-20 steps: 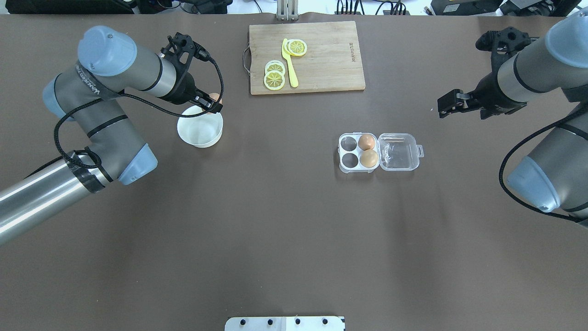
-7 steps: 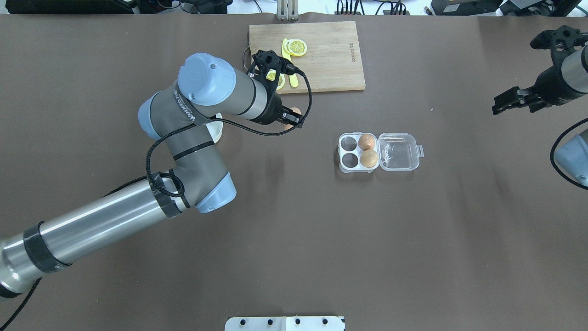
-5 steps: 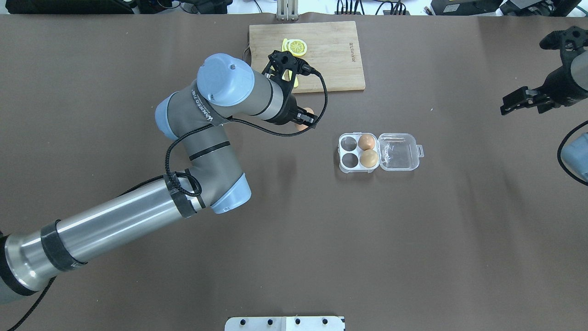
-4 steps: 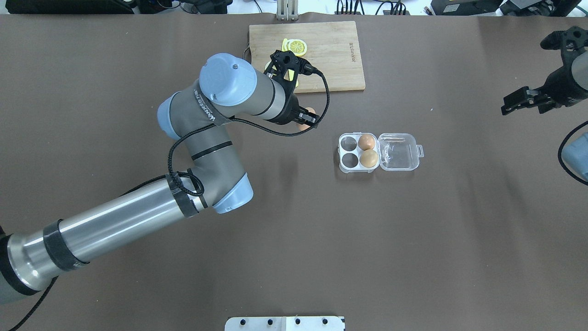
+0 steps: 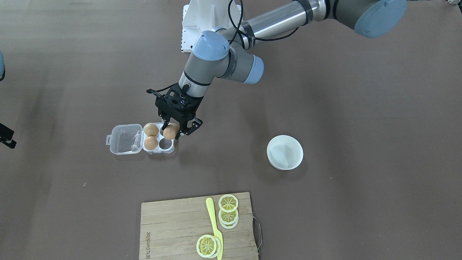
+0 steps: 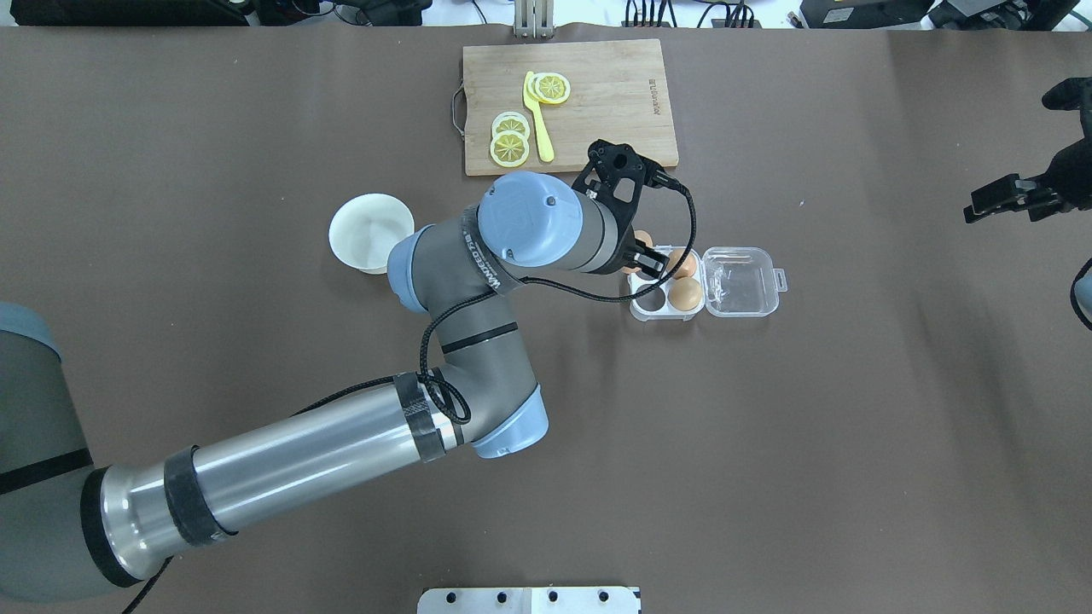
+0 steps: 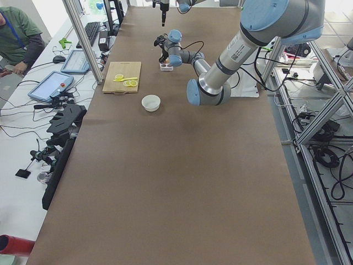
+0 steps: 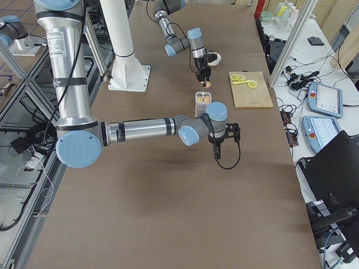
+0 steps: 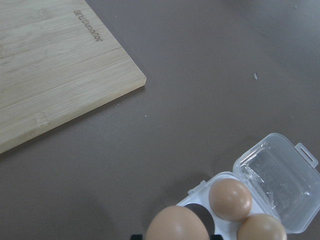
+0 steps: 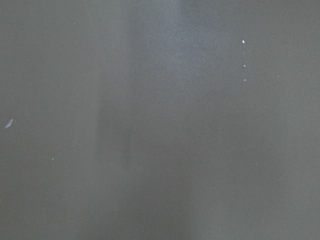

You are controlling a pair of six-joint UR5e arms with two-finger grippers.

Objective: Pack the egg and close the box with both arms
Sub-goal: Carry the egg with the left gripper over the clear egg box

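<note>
My left gripper [image 5: 176,132] is shut on a light-brown egg [image 5: 170,131] and holds it just above the box [image 5: 158,149], over the empty cell nearest the robot. The box is a clear plastic carton whose lid [image 5: 125,139] lies open flat. Two other brown eggs [image 5: 151,129] [image 5: 150,143] sit in the cells beside the lid, and one more cell [image 5: 165,143] is empty. In the left wrist view the held egg [image 9: 176,224] hangs over the box [image 9: 280,175]. My right gripper [image 6: 974,207] is open and empty, far off over the open table.
A white bowl [image 5: 285,152] stands empty on the left arm's side. A wooden cutting board [image 5: 169,224] with lemon slices [image 5: 228,203] and a yellow knife [image 5: 213,224] lies at the far edge from the robot. The left arm's elbow [image 6: 529,220] hangs beside the box.
My left gripper has carried the egg from beside the cutting board to right over the box. The bowl is uncovered again. My right arm has drawn further away from the box.
</note>
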